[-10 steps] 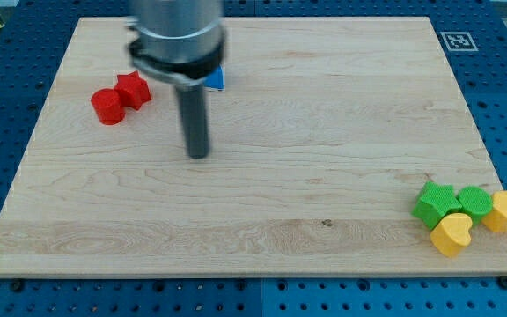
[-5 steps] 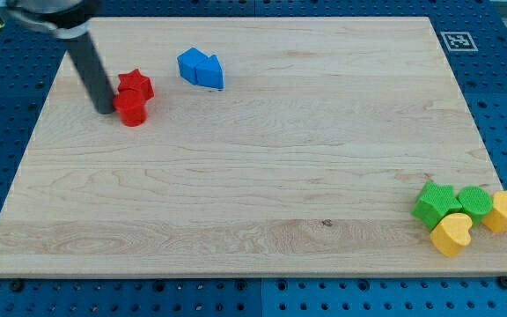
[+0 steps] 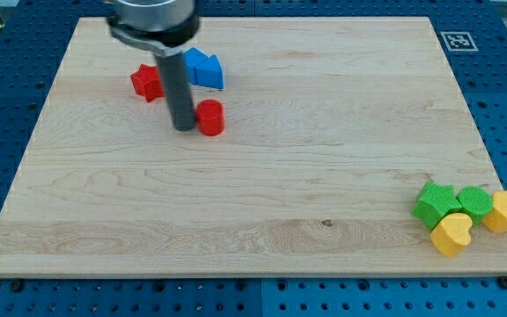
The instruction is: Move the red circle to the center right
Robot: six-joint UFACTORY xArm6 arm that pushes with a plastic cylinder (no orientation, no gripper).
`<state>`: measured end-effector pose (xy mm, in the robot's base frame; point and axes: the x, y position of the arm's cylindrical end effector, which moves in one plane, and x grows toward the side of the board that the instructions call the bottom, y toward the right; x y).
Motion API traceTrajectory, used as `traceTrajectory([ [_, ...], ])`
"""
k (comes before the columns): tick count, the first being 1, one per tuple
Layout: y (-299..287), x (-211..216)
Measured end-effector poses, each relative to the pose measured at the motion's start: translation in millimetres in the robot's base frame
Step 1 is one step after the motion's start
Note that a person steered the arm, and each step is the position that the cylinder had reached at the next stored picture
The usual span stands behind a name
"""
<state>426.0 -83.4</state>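
Observation:
The red circle (image 3: 210,117) lies on the wooden board (image 3: 324,158) in the upper left part. My tip (image 3: 184,128) stands right against its left side, touching it. The rod rises from there toward the view's top and hides part of the blocks behind it. A red star (image 3: 146,82) lies up and to the left of the tip, apart from the circle.
Two blue blocks (image 3: 204,69) sit together just above the red circle. At the bottom right corner is a cluster: a green star (image 3: 435,202), a green block (image 3: 475,202), a yellow heart (image 3: 452,234) and a yellow hexagon (image 3: 506,211). A fiducial marker (image 3: 455,40) is at the top right.
My tip has swept right from the board's left side, pushing the red circle right and away from the red star. The star has shifted slightly right and up.

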Motion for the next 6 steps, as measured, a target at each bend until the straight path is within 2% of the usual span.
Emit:
traceTrajectory([
  [3, 133, -16],
  [5, 242, -49],
  [6, 272, -66],
])
